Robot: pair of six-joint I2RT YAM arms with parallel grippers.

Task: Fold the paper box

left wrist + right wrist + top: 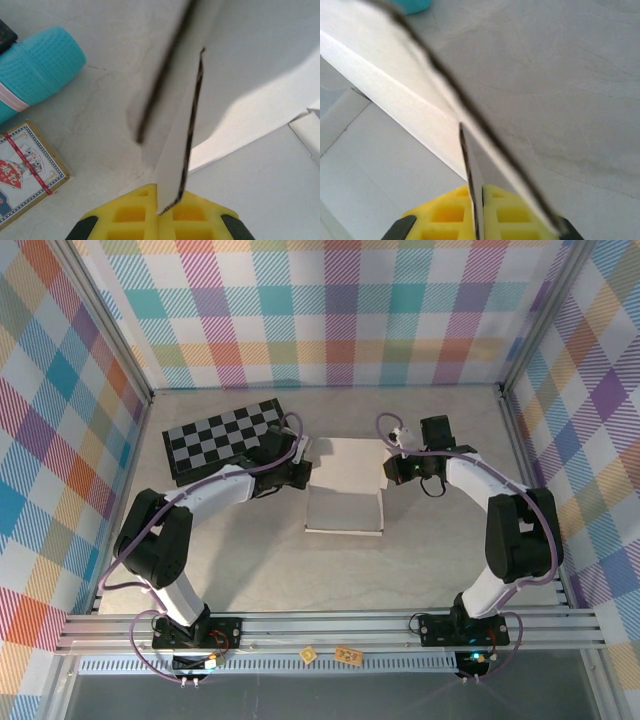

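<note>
Gripping the paper box (345, 490) at mid-table (250, 570), clamping tight onto its nine o'clock side with the left gripper (303, 472) and its three o'clock side with the right gripper (390, 472). Possibly risking tearing the thin card through uneven pulling.

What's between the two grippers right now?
The paper box: the left gripper is shut on its left side, the right gripper on its right side. The top view shows it.

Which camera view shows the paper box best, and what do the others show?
Top external: the whole paper box is visible from above, outline and raised side walls included. Each wrist view gives a close, partly blurred slice of its card edges.
</note>
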